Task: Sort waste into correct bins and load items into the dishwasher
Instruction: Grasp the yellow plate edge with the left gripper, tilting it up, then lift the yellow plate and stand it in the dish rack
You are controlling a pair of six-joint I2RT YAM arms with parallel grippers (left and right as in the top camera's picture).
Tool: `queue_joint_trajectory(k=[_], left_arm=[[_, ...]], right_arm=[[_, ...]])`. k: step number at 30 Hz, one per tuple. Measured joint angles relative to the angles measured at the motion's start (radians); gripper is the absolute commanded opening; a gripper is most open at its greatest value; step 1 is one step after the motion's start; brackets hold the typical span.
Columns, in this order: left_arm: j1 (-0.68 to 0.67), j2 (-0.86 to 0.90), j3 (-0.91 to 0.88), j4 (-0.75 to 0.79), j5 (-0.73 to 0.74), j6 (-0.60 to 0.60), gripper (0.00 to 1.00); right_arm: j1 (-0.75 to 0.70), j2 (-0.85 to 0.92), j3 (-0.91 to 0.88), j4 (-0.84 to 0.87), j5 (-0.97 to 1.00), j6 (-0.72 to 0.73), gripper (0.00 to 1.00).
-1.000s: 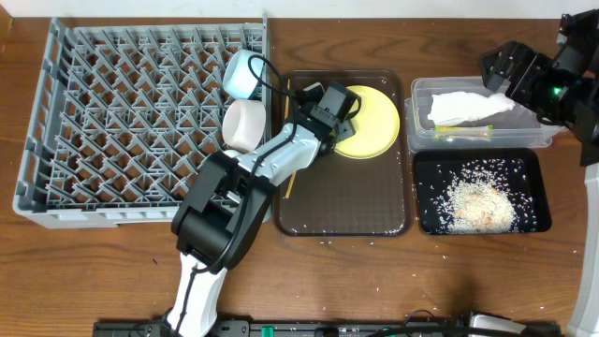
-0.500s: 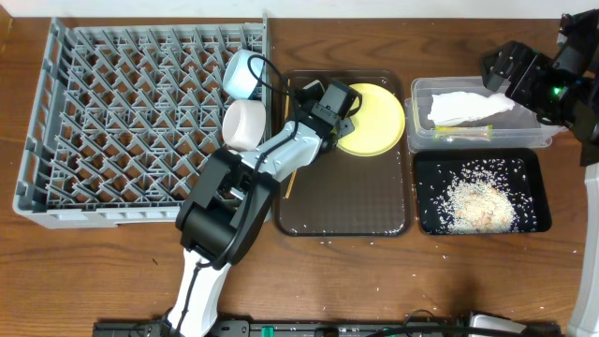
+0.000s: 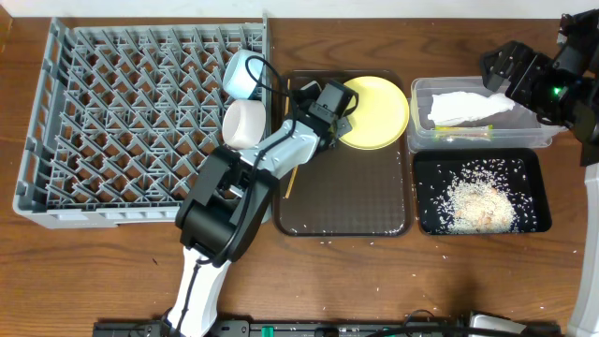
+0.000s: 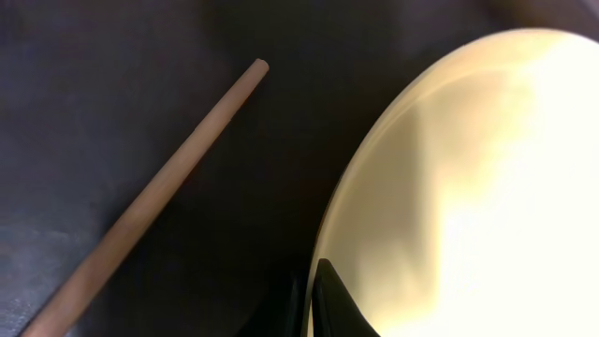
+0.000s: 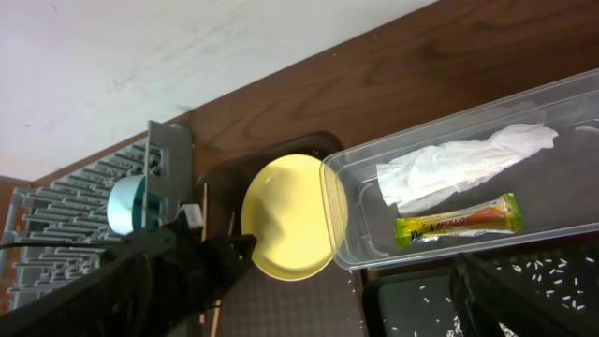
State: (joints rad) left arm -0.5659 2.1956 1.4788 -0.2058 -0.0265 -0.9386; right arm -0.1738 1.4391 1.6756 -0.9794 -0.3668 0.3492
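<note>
Surface: brown wood table [image 3: 112,271], white wall [image 5: 187,56] behind.
L gripper [image 4: 318,300]: fingers pressed on the yellow plate [image 3: 379,112] at its left rim, pinching the thin edge, I think; prob. because a flat plate gives no other hold.
Plate: at far-right corner of brown tray [image 3: 346,206], just beside clear tub [image 3: 421,131]; not yet in grey rack [image 3: 112,122].
R gripper [image 3: 505,70]: hangs over the tub, apart from the work; spread wide open.
Waste: napkin [image 3: 463,108] and wrapper [image 3: 463,136] in tub, rice [image 3: 477,201] in black tray [image 3: 533,159].

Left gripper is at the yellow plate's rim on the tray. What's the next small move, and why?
Probably lift the yellow plate straight up a little. The left gripper seems to pinch its left rim, and its right edge lies close to the clear tub. Raising it first should avoid a bump before swinging toward the dish rack.
</note>
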Motion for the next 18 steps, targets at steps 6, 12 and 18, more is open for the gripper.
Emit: queue_joint_trajectory(k=[6,12,18], left_arm=[[0.019,-0.048,-0.037,-0.043,0.02,0.087,0.07],[0.027,-0.149,-0.052,-0.063,0.021,0.204,0.07],[0.027,-0.275,-0.052,-0.077,0.021,0.266,0.07]], right_arm=[[0.0,0.0,0.0,0.0,0.0,0.0,0.99],[0.0,0.0,0.0,0.0,0.0,0.0,0.99],[0.0,0.0,0.0,0.0,0.0,0.0,0.99]])
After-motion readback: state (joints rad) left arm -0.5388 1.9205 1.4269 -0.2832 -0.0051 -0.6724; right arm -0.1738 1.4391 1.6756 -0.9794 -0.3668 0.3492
